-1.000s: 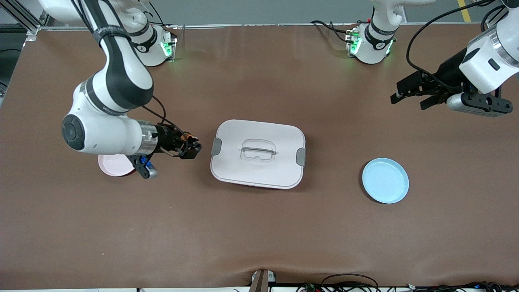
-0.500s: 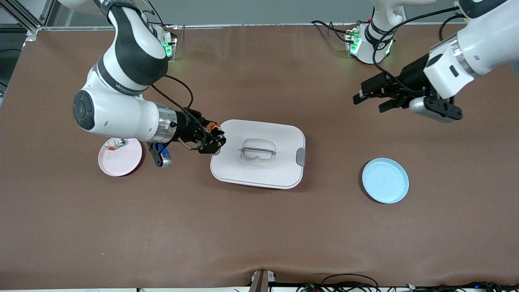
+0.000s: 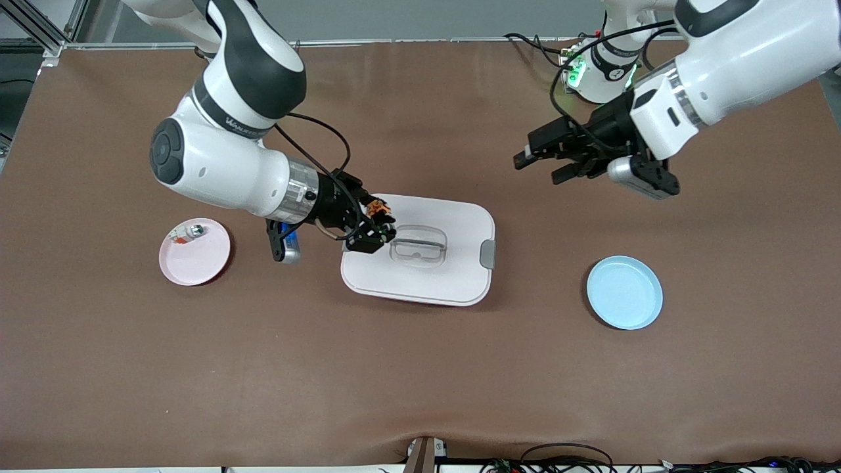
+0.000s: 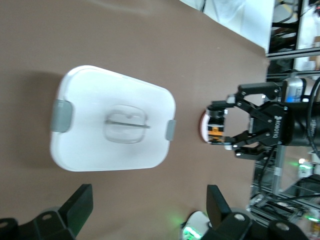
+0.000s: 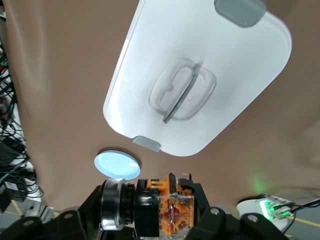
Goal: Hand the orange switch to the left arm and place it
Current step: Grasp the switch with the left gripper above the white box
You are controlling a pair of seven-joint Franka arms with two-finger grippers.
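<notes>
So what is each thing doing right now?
orange switch: held in the air over the box, gripped by the right gripper.
right gripper: shut on the orange switch.
left gripper: open, empty, over bare table.
box: lid on, resting on the table.
pink plate: on the table, holding a small silver part.
blue plate: on the table, empty.

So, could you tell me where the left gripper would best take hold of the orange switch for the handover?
Probably by its middle. The right gripper holds the orange switch by its two ends over the box, leaving the middle free. The open left gripper should come from the left arm's end.
</notes>
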